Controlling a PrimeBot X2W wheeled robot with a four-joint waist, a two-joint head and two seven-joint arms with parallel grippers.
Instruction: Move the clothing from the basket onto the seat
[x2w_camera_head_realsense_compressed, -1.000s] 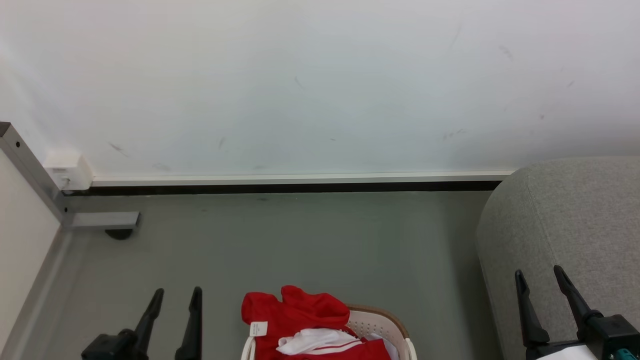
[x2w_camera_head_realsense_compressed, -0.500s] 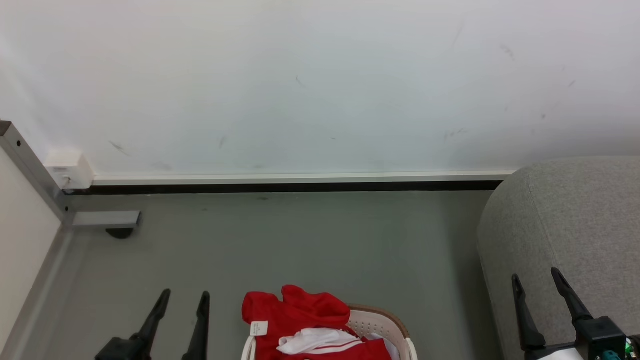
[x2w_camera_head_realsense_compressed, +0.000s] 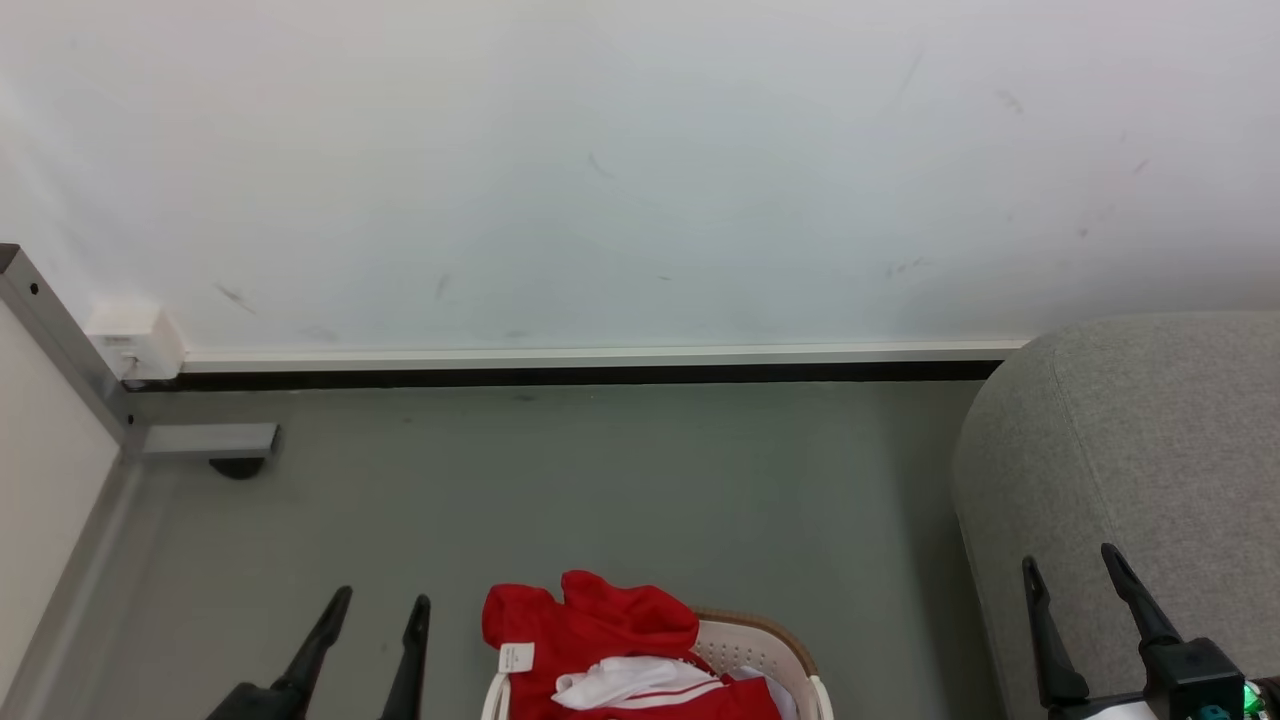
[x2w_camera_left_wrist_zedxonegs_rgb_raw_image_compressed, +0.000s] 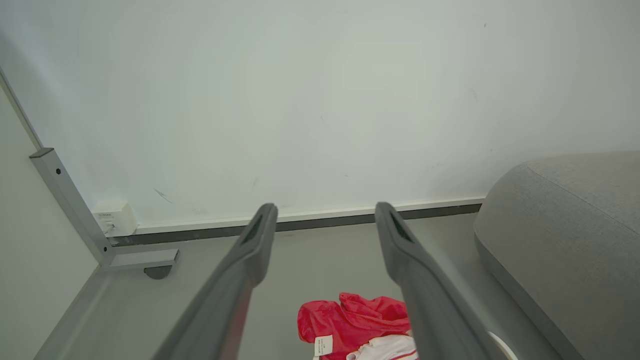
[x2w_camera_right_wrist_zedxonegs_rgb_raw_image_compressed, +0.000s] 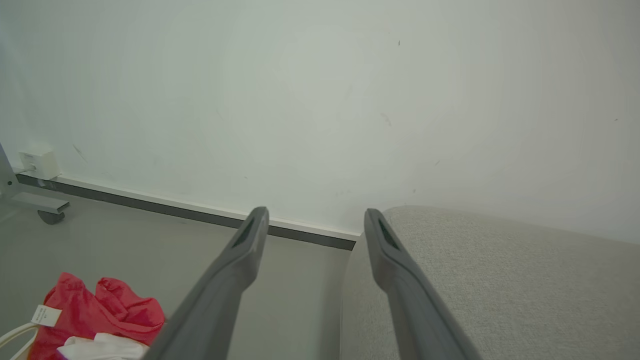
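Red clothing (x2w_camera_head_realsense_compressed: 590, 625) lies heaped in the basket (x2w_camera_head_realsense_compressed: 760, 640) at 6 o'clock, draped over its rim. Left gripper (x2w_camera_head_realsense_compressed: 384, 597), 7 o'clock: jaws fully apart, empty, touching nothing. Right gripper (x2w_camera_head_realsense_compressed: 1068, 556), 4 o'clock: equally wide, empty, seen against the grey seat (x2w_camera_head_realsense_compressed: 1130, 440).

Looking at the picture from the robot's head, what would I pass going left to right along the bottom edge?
First the left gripper, then the red clothing, then the right gripper.
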